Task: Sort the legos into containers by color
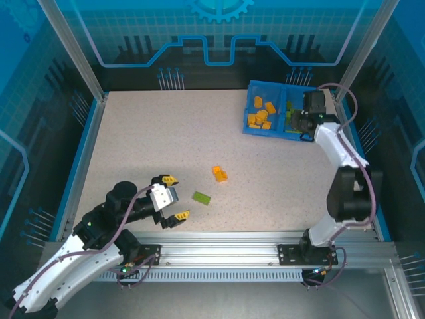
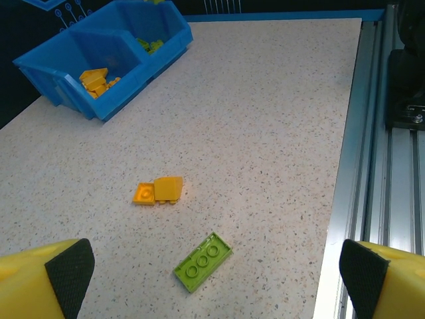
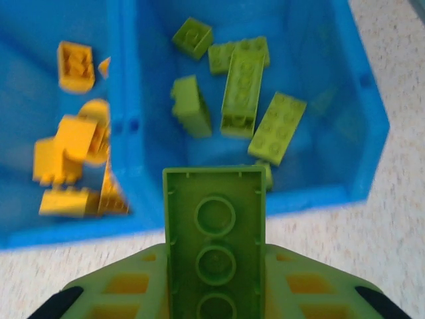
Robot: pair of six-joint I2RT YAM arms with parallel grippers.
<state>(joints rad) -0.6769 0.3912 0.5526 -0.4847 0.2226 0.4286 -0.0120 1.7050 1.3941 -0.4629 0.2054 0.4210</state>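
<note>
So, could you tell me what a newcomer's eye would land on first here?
Far right, the right gripper grips a green brick at the blue bin, on its green-filled side. In the middle, two orange pieces and a green plate lie before the open left gripper.

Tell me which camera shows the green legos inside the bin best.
The right wrist view: looking down into the bin, each of the green legos is distinct. Top external has them largely covered by the right gripper; left wrist catches a distant green sliver above the bin wall.
</note>
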